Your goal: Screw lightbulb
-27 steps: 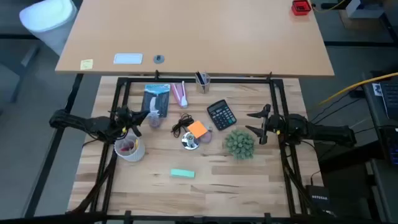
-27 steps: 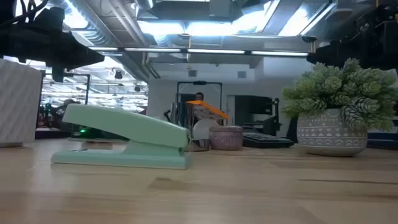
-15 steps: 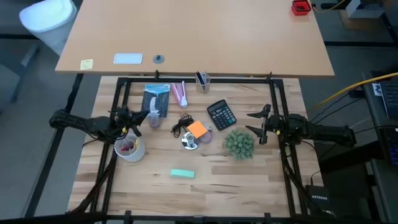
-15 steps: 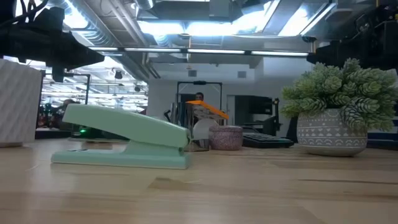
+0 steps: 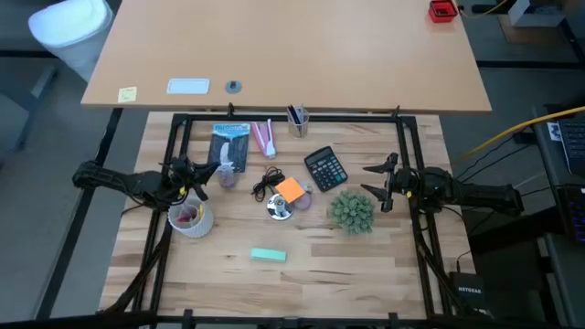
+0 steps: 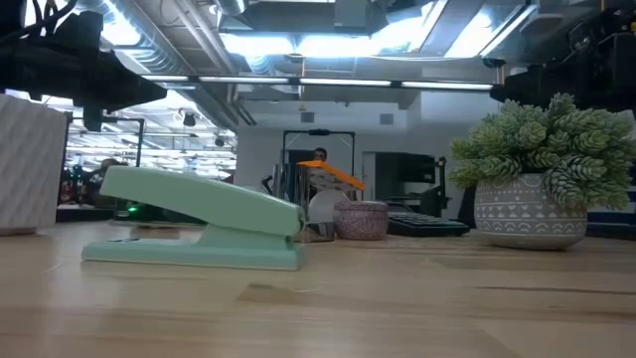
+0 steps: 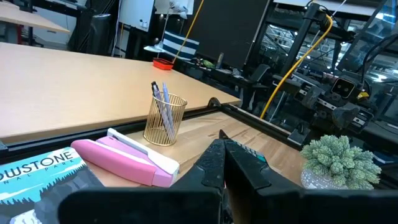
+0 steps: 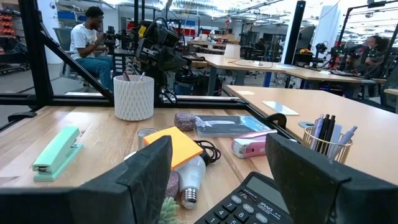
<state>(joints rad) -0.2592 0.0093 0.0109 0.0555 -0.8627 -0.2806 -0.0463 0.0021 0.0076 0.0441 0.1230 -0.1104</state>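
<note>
The lightbulb (image 8: 191, 179) is frosted white and lies on its side on the table, beside an orange sticky pad (image 5: 289, 190) and a shiny silver disc (image 5: 279, 208) with a black cord. In the low view the lightbulb (image 6: 323, 210) shows far back. My right gripper (image 5: 377, 180) hovers open at the table's right, past the plant, its fingers pointing toward the bulb and well short of it. My left gripper (image 5: 205, 174) is shut at the table's left, above a white cup (image 5: 190, 217), with nothing between its fingers.
A potted plant (image 5: 351, 210) and a black calculator (image 5: 325, 167) stand between my right gripper and the bulb. A mint stapler (image 5: 267, 255) lies toward the near edge. A pink stapler (image 5: 263, 139), a packet (image 5: 229, 146) and a wire pen holder (image 5: 297, 119) are at the back. A person sits beyond the table.
</note>
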